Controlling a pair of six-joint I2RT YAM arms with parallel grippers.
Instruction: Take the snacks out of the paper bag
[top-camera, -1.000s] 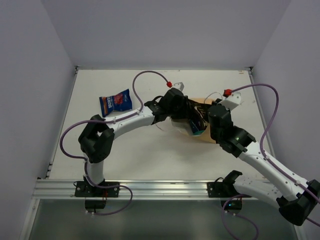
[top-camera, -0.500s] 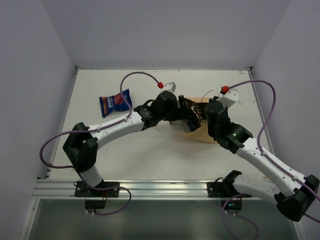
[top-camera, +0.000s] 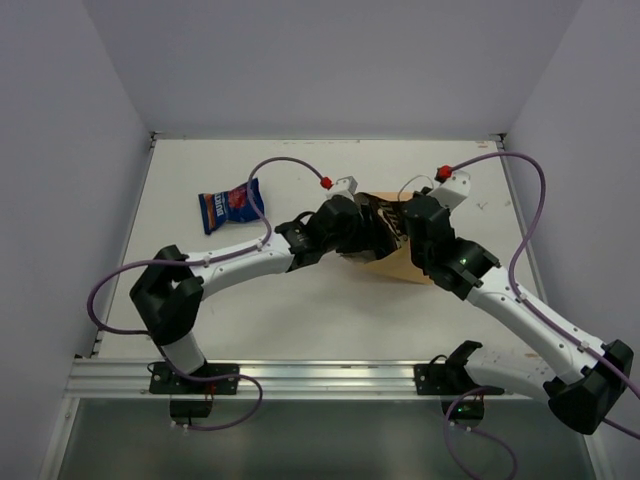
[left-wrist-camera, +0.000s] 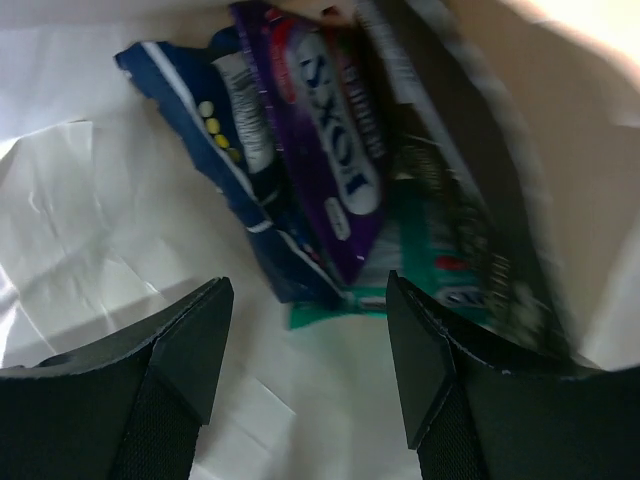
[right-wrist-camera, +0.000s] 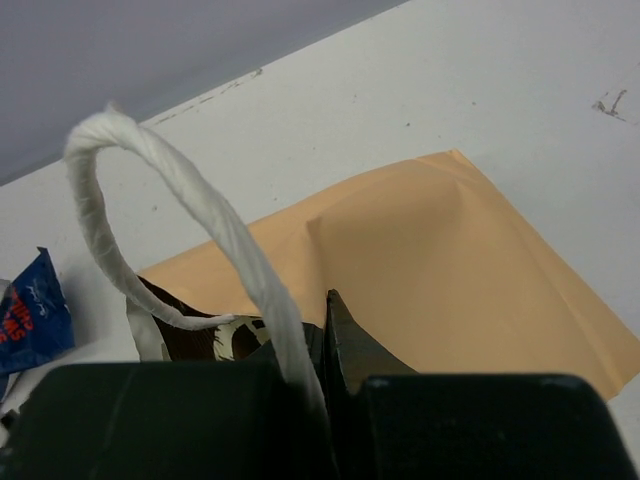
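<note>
The tan paper bag (top-camera: 396, 266) lies at mid table with its mouth facing left. My left gripper (left-wrist-camera: 305, 350) is open and empty inside the bag, over its white lining (left-wrist-camera: 90, 220). Ahead of it lie a blue packet (left-wrist-camera: 225, 140), a purple packet (left-wrist-camera: 330, 130), a teal packet (left-wrist-camera: 425, 265) and the dark brown chip bag (left-wrist-camera: 470, 190). My right gripper (right-wrist-camera: 328, 310) is shut on the bag's upper rim by the white string handle (right-wrist-camera: 200, 230). The tan outside of the bag (right-wrist-camera: 440, 260) spreads beyond it. A second blue packet (top-camera: 230, 205) lies on the table to the left.
The white table (top-camera: 300, 300) is walled by grey panels on the left, back and right. The aluminium rail (top-camera: 300, 378) runs along the near edge. Purple cables (top-camera: 530, 200) loop over both arms.
My left gripper has opened wider in the bag's mouth. My right gripper has moved slightly away from the bases with the bag's rim.
</note>
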